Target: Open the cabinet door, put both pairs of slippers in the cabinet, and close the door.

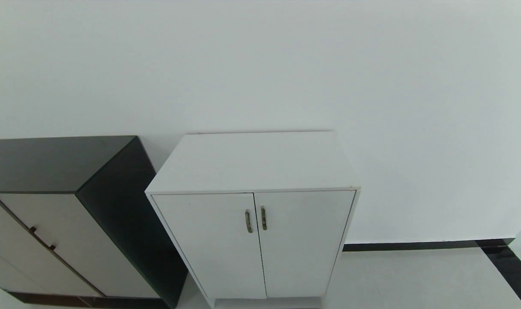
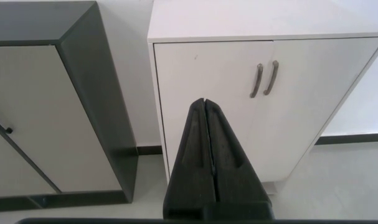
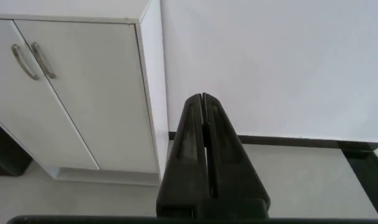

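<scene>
Left tool (image 2: 205, 102) and right tool (image 3: 203, 98) pressed together; cabinet doors (image 1: 217, 244) closed.

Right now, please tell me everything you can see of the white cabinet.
The white cabinet is smooth, likely laminated board, with a flat top. Its two doors are shut, each with a vertical metal handle beside the middle seam. It stands upright on the floor, back to the wall, a dark cabinet close beside it.
</scene>
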